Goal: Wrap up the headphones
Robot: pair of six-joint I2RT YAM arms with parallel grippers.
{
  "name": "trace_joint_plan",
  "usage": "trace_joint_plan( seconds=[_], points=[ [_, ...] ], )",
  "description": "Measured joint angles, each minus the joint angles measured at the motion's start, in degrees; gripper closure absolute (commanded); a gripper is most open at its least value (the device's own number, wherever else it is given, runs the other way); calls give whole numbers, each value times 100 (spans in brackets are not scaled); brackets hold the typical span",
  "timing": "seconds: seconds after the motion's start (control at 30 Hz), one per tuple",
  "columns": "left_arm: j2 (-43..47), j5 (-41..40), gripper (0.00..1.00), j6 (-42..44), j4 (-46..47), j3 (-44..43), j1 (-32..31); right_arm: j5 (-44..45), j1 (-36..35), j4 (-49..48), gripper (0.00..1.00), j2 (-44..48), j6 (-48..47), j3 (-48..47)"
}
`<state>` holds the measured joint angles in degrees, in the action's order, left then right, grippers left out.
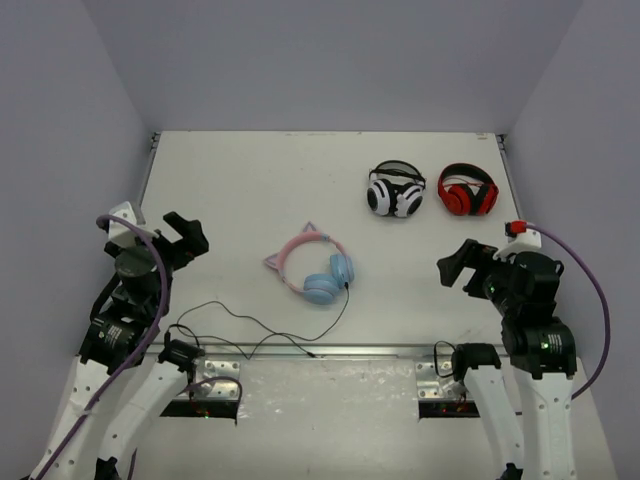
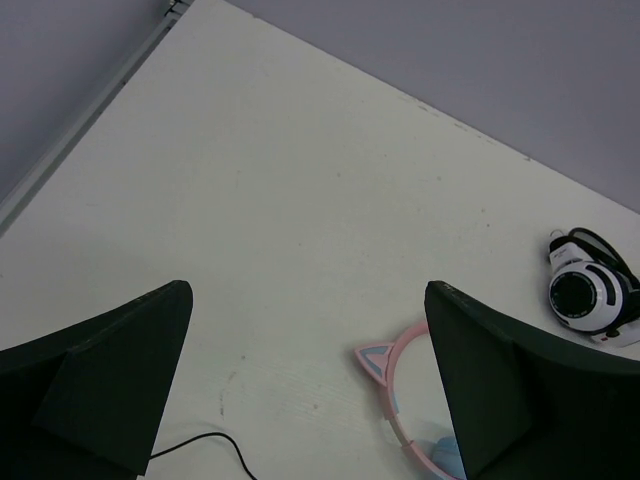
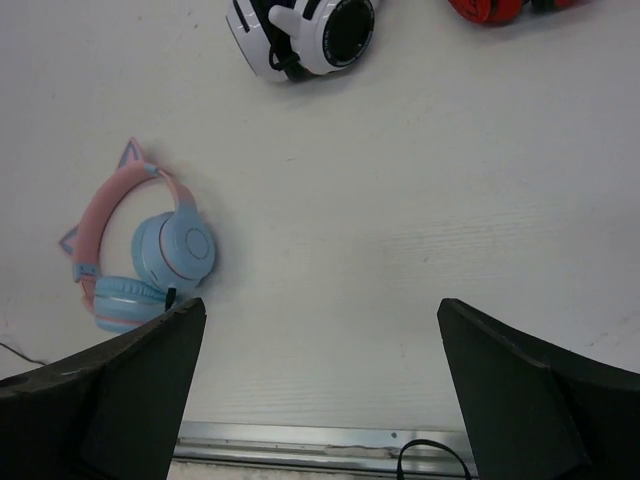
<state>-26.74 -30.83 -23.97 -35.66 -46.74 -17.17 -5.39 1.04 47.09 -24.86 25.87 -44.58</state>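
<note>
The headphones lie flat in the middle of the table, with a pink cat-ear headband and light-blue earcups. Their thin black cable trails loosely toward the near edge at the left. They also show in the right wrist view and partly in the left wrist view. My left gripper is open and empty, left of the headphones and above the table. My right gripper is open and empty, to their right.
White-and-black headphones and red-and-black headphones lie at the back right. A metal rail runs along the table's near edge. Grey walls enclose the table on three sides.
</note>
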Motion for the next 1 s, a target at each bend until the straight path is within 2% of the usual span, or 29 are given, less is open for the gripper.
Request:
trace_joint_plan(
  seconds=[0.23, 0.33, 0.4, 0.47, 0.6, 0.7, 0.87, 1.0],
  points=[
    [-55, 533, 0, 192, 295, 87, 0, 0, 0, -118, 1, 216, 96, 81],
    [-424, 1027, 0, 393, 654, 175, 0, -286, 0, -297, 1, 308, 153, 245],
    [-1025, 1412, 0, 509, 901, 166, 0, -535, 0, -450, 1, 317, 203, 361],
    [-2028, 1799, 0, 664, 916, -127, 0, -774, 0, -560, 1, 297, 262, 442],
    [-4649, 2457, 0, 1095, 730, -1687, 0, -1150, 0, -822, 1, 278, 313, 535],
    [-6146, 2800, 2, 1434, 544, -2601, 0, -1292, 0, -960, 1, 275, 334, 575],
    [-7311, 3473, 11, 1884, 186, -2900, -4, -1464, 0, -1233, 1, 304, 398, 754],
    [-7849, 3659, 12, 2052, 13, -2907, -61, -1609, 0, -1292, 1, 328, 415, 887]
  ],
)
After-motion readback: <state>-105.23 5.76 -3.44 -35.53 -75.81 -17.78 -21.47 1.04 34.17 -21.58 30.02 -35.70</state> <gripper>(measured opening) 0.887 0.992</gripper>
